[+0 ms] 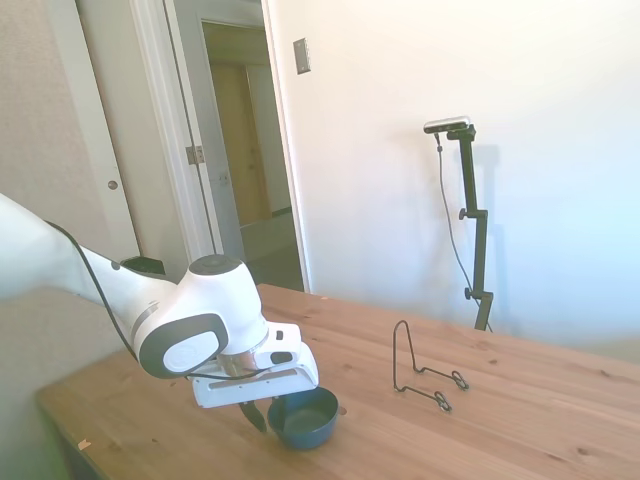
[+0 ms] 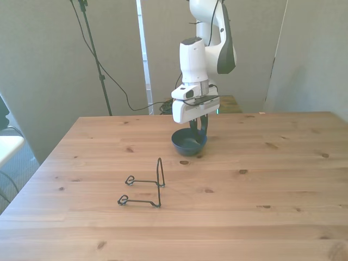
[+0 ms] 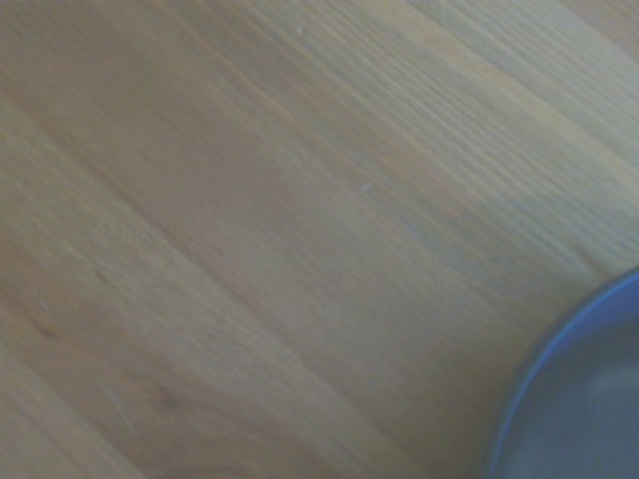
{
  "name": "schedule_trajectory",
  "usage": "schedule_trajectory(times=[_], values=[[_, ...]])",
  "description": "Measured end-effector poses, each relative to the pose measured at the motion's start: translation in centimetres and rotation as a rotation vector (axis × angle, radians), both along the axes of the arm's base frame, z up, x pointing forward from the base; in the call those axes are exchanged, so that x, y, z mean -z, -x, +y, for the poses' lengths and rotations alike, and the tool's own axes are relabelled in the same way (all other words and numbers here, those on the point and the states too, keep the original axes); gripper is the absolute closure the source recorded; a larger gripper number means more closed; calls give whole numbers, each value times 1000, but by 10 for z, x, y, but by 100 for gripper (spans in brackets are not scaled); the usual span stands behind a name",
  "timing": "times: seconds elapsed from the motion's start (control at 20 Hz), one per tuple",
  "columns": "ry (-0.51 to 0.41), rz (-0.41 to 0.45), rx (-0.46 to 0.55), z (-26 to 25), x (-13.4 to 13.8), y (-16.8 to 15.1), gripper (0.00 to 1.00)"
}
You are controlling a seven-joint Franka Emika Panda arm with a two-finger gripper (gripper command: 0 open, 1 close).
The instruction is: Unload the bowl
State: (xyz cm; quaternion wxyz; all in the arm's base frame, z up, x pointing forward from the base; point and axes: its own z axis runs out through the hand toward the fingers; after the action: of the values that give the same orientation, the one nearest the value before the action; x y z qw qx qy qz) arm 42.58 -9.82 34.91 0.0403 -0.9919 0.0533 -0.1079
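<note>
Wire stand: nearest the lens in my front view, the thin black wire stand (image 2: 145, 188) sits empty in the lower left of the frame, well apart from everything else.

Bowl position: the bowl (image 2: 189, 143) rests upright on the desk (image 2: 261, 185) near the middle of the front view; in the side view it lies at the lower centre (image 1: 303, 417). My wrist feed catches only a blurred arc of its blue rim (image 3: 574, 399) against bare wood.

End effector: the end effector (image 2: 199, 129) is down at the bowl's rim. I see dark fingers (image 1: 252, 414) at the bowl's wall, one seemingly inside and one outside, but I cannot tell from either view whether they pinch the rim or stand slack.

Task progress: with the bowl on the desk and the stand bare, I judge the unloading nearly finished.

Handling: I expect a stiff, smooth, glazed-looking body, probably light but slippery and liable to chip if dropped.

Grip site: I judge the rim wall the only workable hold, pinched across its thickness, since the bowl looks about as wide as the end effector.

Risk: a one-sided rim grip may let it tilt or slide.
</note>
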Motion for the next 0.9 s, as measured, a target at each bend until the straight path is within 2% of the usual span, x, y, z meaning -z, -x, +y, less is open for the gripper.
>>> schedule_trajectory(times=[0.2,0.45,0.7,0.9], values=[[10,3,1,0,0,0,0],[-9,7,75,-1,-14,4,0],[-59,29,169,-11,-65,17,0],[-75,-24,333,-35,-114,24,0]])
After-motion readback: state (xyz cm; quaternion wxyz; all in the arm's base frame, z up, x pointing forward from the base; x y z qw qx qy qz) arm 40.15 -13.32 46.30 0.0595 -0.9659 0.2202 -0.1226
